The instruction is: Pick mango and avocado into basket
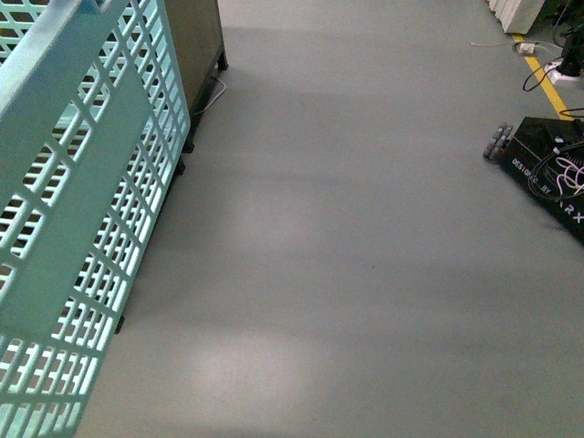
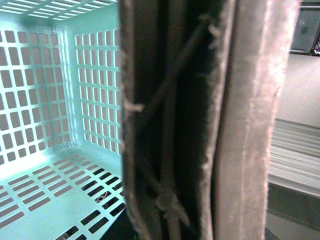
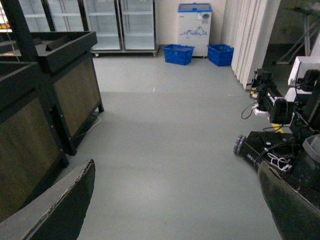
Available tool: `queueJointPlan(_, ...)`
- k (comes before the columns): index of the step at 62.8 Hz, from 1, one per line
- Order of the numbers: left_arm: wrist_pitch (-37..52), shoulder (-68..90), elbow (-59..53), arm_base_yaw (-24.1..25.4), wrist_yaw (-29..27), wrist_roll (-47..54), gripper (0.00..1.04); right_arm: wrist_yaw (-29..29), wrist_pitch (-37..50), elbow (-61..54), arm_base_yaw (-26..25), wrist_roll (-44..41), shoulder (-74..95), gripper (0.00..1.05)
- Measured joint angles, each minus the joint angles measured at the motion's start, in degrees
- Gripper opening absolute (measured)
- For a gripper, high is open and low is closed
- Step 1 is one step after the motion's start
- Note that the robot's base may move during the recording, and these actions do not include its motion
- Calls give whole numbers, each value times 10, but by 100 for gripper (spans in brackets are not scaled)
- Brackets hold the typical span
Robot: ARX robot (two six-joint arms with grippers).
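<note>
Left gripper: In the left wrist view, the left gripper appears clamped on the basket's brown handles, with a pale, fuzzy finger pad lying along one side.
Handles: Dark, narrow bars side by side, lashed together with frayed cord.
Basket: The light teal plastic basket has walls and bottom pierced by rows of rectangular slots. The part of its bottom that shows is bare.
Right gripper: In the right wrist view, the right gripper is spread wide and holds nothing, its dark curved fingers framing smooth grey floor.
Backdrop: Dark wood-panelled stands are at one side. Beyond them are glass-door fridges, two blue crates and a white chest freezer. A black wheeled base trails cables.
Front view: The basket hangs tilted at the left, clear of the matte grey floor. Neither arm shows. A yellow tape line runs near the black base.
Mango and avocado: Neither fruit appears in any view.
Progress: By the look of it, nothing is loaded. The basket is in hand, and both fruits remain to be found, picked and dropped in.
</note>
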Motion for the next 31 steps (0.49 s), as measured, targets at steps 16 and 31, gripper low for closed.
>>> queueJointPlan(16,0,0,0,0,0,0,14,0,0,0,0,0,0,96)
queueJointPlan(31,0,-1,0,0,1,-1,14,2,0,0,0,0,0,96)
